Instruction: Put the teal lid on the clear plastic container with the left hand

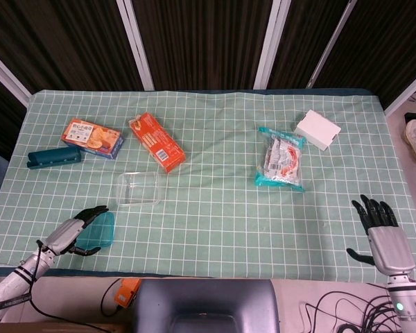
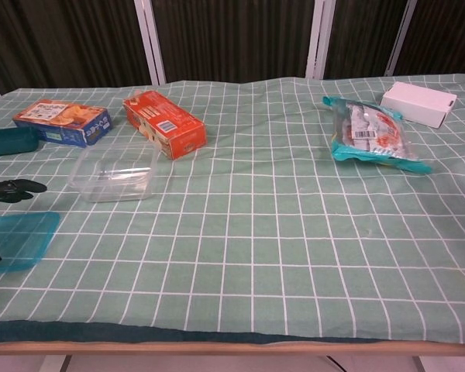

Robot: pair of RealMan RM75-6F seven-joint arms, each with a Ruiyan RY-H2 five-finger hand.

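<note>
The teal lid (image 1: pixel 100 229) lies flat near the table's front left edge; the chest view shows the lid (image 2: pixel 17 240) at its left border. The clear plastic container (image 1: pixel 139 188) stands empty a little behind and to the right of it, also visible as the container (image 2: pixel 113 172) in the chest view. My left hand (image 1: pixel 75 234) reaches over the lid's left part with fingers stretched and apart, holding nothing; its dark fingertips (image 2: pixel 14 187) show above the lid. My right hand (image 1: pixel 382 234) hovers open at the front right edge, far from both.
An orange box (image 1: pixel 157 142), a blue and orange box (image 1: pixel 92 137) and a dark teal case (image 1: pixel 53 157) lie behind the container. A snack bag (image 1: pixel 281 161) and a white box (image 1: pixel 317 129) sit at the right. Checked green cloth covers the table (image 1: pixel 215 215).
</note>
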